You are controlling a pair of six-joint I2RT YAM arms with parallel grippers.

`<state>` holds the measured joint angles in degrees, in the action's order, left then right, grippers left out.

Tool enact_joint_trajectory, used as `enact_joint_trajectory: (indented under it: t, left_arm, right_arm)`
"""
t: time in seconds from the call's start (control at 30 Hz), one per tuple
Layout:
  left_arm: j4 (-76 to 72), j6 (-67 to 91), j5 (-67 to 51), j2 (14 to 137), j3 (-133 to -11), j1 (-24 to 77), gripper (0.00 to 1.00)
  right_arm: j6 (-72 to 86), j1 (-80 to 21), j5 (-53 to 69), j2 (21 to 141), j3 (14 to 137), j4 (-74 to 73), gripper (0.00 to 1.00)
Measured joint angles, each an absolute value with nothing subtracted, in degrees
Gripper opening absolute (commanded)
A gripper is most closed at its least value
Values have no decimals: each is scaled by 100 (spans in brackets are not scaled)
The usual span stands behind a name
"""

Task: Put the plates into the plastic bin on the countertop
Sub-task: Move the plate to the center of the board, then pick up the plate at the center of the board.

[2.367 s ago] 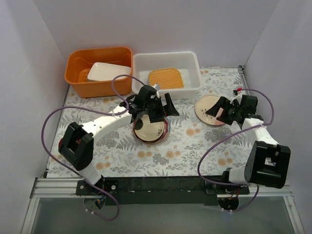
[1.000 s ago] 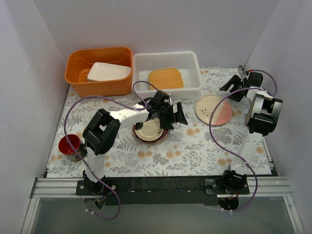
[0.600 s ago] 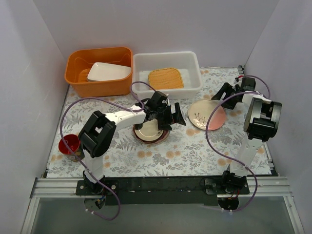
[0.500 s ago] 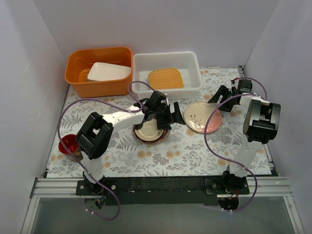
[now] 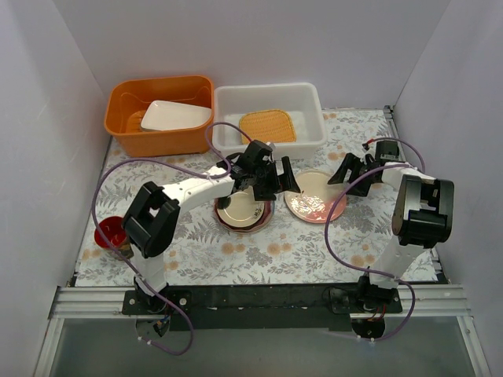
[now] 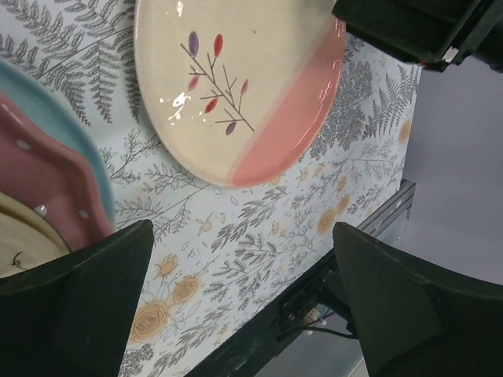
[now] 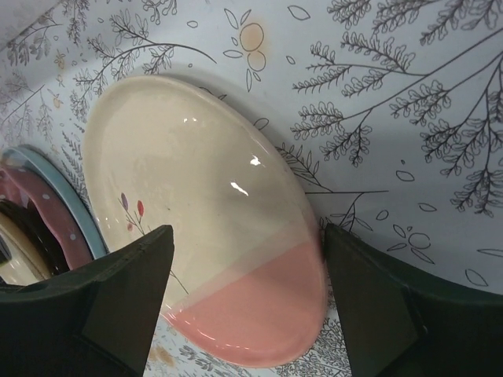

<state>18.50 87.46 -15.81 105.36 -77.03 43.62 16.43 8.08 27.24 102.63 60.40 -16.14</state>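
Observation:
The cream-and-pink plate (image 5: pixel 312 206) (image 7: pixel 212 228) lies flat on the countertop (image 5: pixel 314 243), just right of a stack of plates (image 5: pixel 244 212). That stack shows a light-blue rim, a pink dotted plate and a cream one (image 6: pixel 43 196). My right gripper (image 5: pixel 342 171) (image 7: pixel 247 229) is open, with the plate's pink end between its fingers and its rim against the right finger (image 7: pixel 393 306). My left gripper (image 5: pixel 281 179) (image 6: pixel 242 226) hangs open and empty above the gap between stack and plate (image 6: pixel 236 86). The plastic bin (image 5: pixel 271 145) stands behind with an orange woven-look pad (image 5: pixel 267 126) inside.
An orange tub (image 5: pixel 161 137) holding a white rectangular dish (image 5: pixel 174 115) stands left of the bin. A red cup (image 5: pixel 110 234) sits at the left edge beside my left arm. White walls close in three sides; a black rail (image 5: pixel 259 297) runs along the front.
The cream-and-pink plate has slid left across the countertop to just beside the stack, with my right gripper moving along at its edge. My left gripper stays open over the stack's right side.

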Motion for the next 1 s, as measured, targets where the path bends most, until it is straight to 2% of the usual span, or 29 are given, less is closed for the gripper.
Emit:
enact_joint_trajectory:
  t: [0.2, 0.43, 1.0]
  left_arm:
    - [1890, 8715, -1391, 11137, -8346, 4464, 98]
    - [1999, 8711, -1144, 11697, -8442, 4482, 98]
    - [1557, 8930, -1216, 12145, -8676, 4534, 98]
  right_arm:
    - [1625, 821, 2606, 9957, 5717, -1662, 87]
    - [1612, 915, 2567, 9590, 5297, -1625, 87]
    - [1632, 1105, 3334, 9673, 4960, -945, 75]
